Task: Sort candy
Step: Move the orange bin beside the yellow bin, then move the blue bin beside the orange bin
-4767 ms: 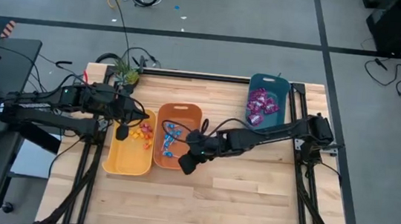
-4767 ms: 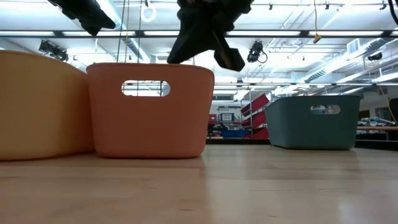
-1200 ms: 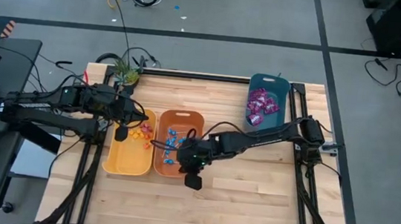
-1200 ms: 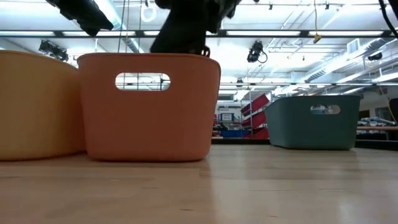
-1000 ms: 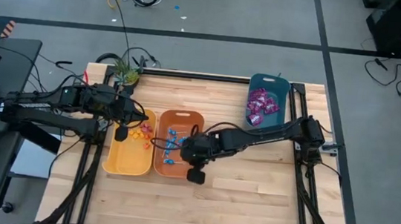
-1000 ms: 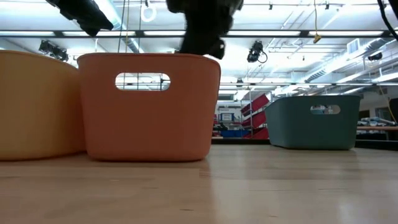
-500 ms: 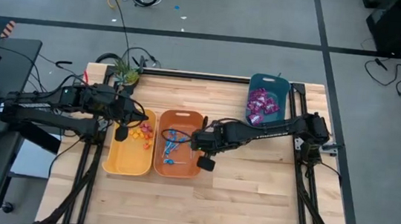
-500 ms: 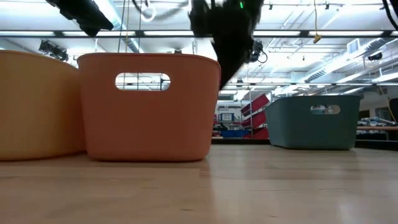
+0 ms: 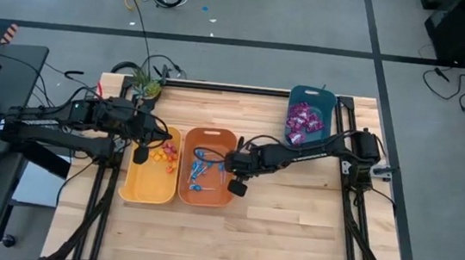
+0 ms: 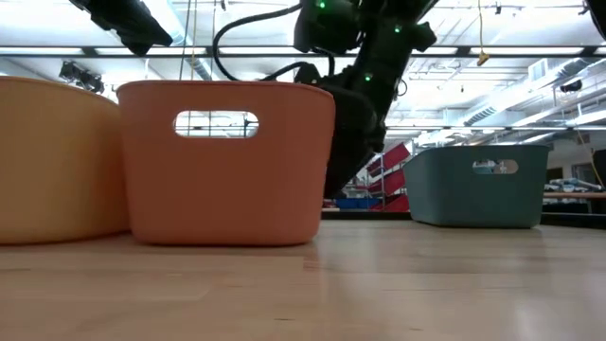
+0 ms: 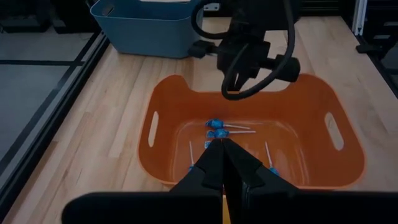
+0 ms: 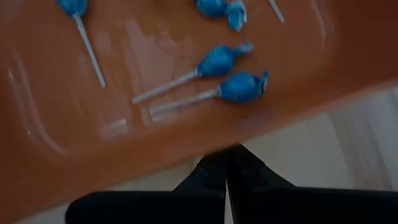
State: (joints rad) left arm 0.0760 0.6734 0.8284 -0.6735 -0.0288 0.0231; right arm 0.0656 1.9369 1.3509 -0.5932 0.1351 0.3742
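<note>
Landmark: orange bin (image 9: pixel 207 166), at the left-centre of the table; blue lollipops (image 9: pixel 198 166) lie loose on its floor, already sorted by kind; right gripper (image 9: pixel 236 185) hangs just outside its right wall, fingers pressed together, holding nothing, probably clear of the rim to avoid snagging; left of it, yellow bin (image 9: pixel 148 176) holds small orange-red pieces (image 9: pixel 163 151), left gripper (image 9: pixel 140 151) parked above, fingers closed, empty; far right of it, teal bin (image 9: pixel 307 116) holds purple packets (image 9: pixel 302 120); right arm spans between.
</note>
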